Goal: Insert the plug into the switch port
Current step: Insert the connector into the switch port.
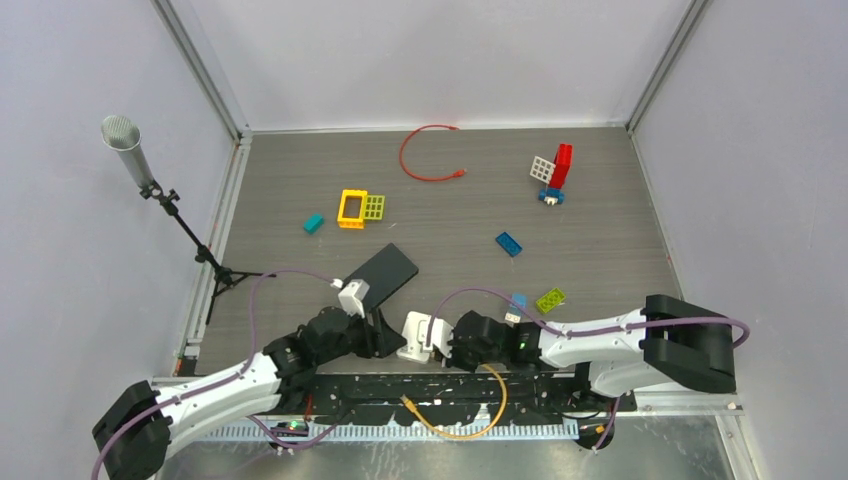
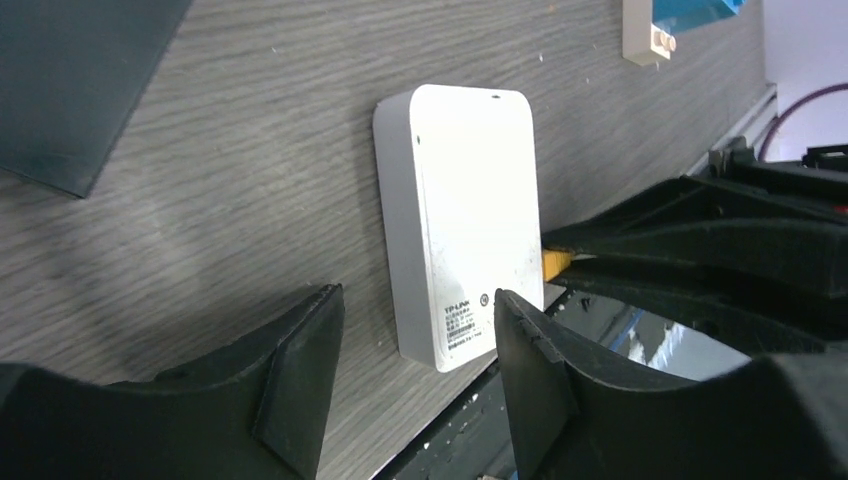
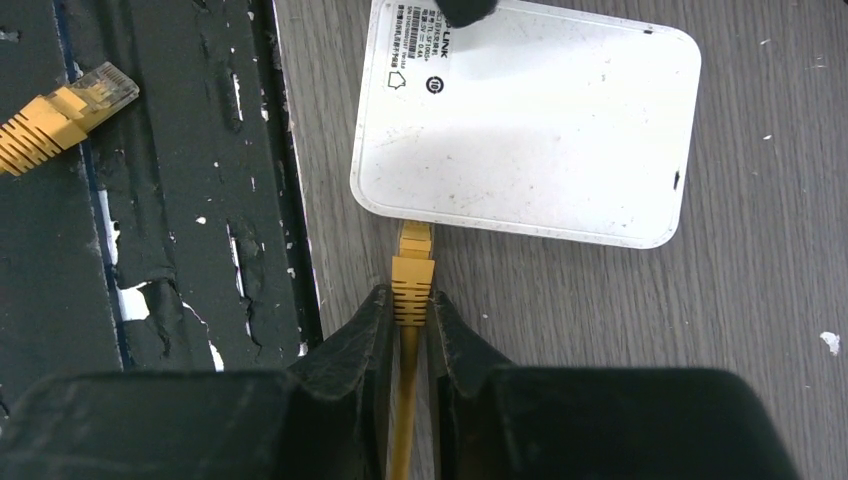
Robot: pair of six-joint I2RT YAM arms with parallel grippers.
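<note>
The white switch (image 1: 420, 335) lies flat at the table's near edge; it also shows in the left wrist view (image 2: 460, 220) and the right wrist view (image 3: 530, 120). My right gripper (image 3: 408, 305) is shut on the ribbed boot of the yellow plug (image 3: 413, 262). The plug's tip meets the switch's right side, at a port I cannot see into. It shows as a yellow tip against the switch in the left wrist view (image 2: 555, 262). My left gripper (image 2: 415, 345) is open, its jaws either side of the switch's near end. One fingertip (image 3: 465, 10) rests on the switch.
The cable's other yellow plug (image 3: 70, 105) lies on the black base plate, its loop (image 1: 490, 410) by the arm bases. A black slab (image 1: 385, 272) lies just behind the switch. Toy bricks (image 1: 360, 207), a red cable (image 1: 425, 160) and a microphone stand (image 1: 150, 180) stand farther off.
</note>
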